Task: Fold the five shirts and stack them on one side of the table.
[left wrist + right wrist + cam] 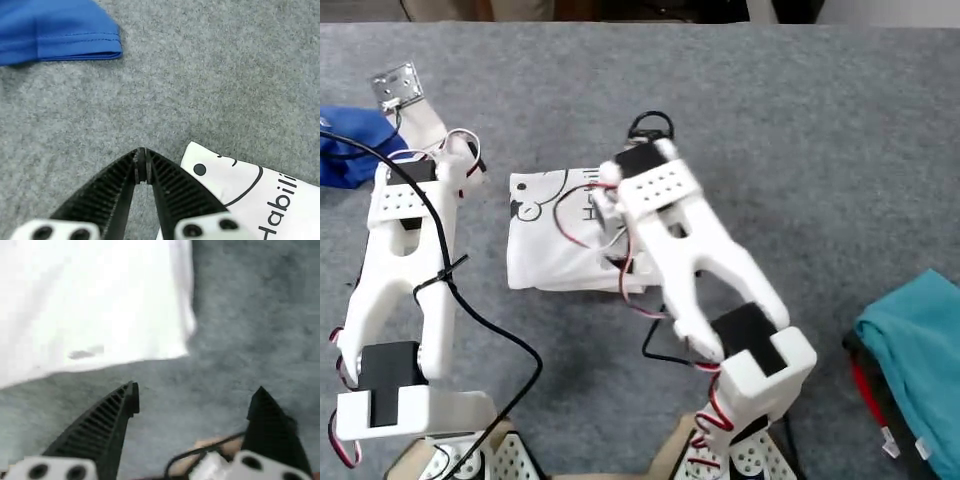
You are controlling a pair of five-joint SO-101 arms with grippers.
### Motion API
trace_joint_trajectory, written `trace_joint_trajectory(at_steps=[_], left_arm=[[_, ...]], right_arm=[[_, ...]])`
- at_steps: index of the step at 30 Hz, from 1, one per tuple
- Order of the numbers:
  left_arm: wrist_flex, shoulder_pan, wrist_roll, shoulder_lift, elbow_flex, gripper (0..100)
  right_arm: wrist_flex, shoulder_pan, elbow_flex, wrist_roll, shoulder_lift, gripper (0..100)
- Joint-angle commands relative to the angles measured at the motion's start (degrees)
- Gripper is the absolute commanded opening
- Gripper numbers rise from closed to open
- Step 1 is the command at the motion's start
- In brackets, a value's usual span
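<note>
Because the white shirt [555, 235] lies folded mid table [800, 110], I judge the right gripper [196, 392], spread wide beside its edge, ready to shift it, the left gripper [141, 166] clenched empty near its corner.

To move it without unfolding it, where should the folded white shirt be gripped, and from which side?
Probably the edge of the white shirt nearest the arms' bases, approached low from that side: it looks thick there, so the layers seem to lie together. The right gripper, open, faces an edge of it.
</note>
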Motion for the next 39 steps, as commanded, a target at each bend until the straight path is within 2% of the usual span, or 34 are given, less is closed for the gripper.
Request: trace_joint_trajectory(at_steps=[1,6,15,21,24,26,32,39], left_arm=[[-1.05,0.53,-0.09,-0.40,-0.26,2],[-1.05,0.35,-0.09,-0.40,-0.26,2],[-1.14,0.35,-0.09,-0.40,-0.26,2],[-1.14,0.35,-0.09,1.01,-0.62,2],[-1.67,0.26,-0.18,3.82,-1.67,2],[-1.85,0.09,-0.18,5.14,-2.64,2],[-1.58,-0.35,-0.18,6.29,-3.60,2],[-1.85,-0.62,-0.18,6.29,-3.60,2]], right_arm=[[-5.80,-3.21,0.66,-8.18,-1.27,35.0],[-14.86,-3.74,5.67,-21.36,-1.27,35.0],[-32.09,-2.68,15.52,-27.43,-1.27,35.0],[-39.82,-1.98,21.14,-27.43,0.13,35.0],[-40.35,-1.89,21.32,-26.90,3.56,33.5],[-40.35,-1.45,21.23,-26.11,5.32,27.7],[-38.15,1.19,19.30,-18.29,6.29,0.9],[-33.67,2.42,17.45,-13.54,5.85,0.5]])
